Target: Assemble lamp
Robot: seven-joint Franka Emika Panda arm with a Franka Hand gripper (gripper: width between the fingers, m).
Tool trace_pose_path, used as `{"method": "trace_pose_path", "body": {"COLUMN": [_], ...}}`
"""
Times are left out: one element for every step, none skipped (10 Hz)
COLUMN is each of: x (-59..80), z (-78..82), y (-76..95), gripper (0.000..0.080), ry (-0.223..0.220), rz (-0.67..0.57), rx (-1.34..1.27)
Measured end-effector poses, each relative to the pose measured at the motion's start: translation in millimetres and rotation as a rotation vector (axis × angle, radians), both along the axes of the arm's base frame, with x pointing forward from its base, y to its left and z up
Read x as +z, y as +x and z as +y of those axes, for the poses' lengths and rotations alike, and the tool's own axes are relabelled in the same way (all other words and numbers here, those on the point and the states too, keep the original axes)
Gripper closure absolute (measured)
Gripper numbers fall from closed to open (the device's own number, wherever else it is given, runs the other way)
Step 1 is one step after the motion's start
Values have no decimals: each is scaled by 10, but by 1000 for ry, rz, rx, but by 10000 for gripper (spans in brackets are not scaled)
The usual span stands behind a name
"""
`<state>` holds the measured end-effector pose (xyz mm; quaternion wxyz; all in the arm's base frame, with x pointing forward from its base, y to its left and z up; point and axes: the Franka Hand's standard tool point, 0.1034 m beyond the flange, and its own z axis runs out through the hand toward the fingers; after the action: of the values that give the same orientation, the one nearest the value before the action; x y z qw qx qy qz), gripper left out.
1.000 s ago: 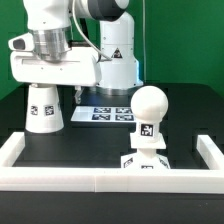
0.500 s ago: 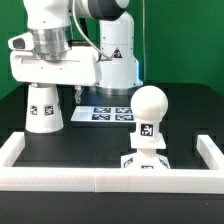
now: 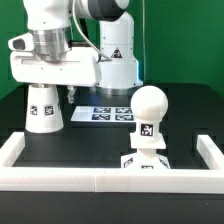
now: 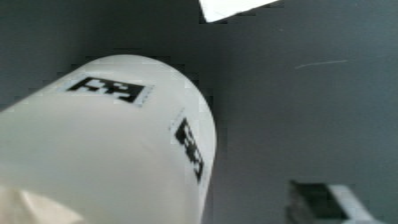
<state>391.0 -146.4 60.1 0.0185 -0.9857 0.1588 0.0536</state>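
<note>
The white tapered shade [image 3: 43, 108] stands on the black table at the exterior view's left, narrow end up, tags on its side. My gripper [image 3: 45, 87] is right above it, its fingers down at the shade's top. In the wrist view the shade [image 4: 125, 140] fills the left half of the picture. One dark finger [image 4: 331, 196] stands a gap away from the shade's side, so the jaws look open around it. The ball-topped bulb [image 3: 150, 112] stands upright on the flat square base [image 3: 145, 163] at the front right.
The marker board [image 3: 108, 113] lies behind the shade near the arm's foot. A low white rail [image 3: 100, 180] runs along the front and both sides of the table. The arm's white body stands at the back.
</note>
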Motion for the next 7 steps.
{"method": "trace_pose_path", "body": {"x": [-2,-1,5,5,4,4,6], "z": [0,0,-2,-2,-2,-1,3], "y": [-1,1,10,10,10,10,13], "gripper": [643,643,757,757,757,757,757], "ry": [0,0,-1,-1,-1,-1,0], "rz": [0,0,-2,-2,-2,-2,-2], "rx": [0,0,0,0,0,1,1]}}
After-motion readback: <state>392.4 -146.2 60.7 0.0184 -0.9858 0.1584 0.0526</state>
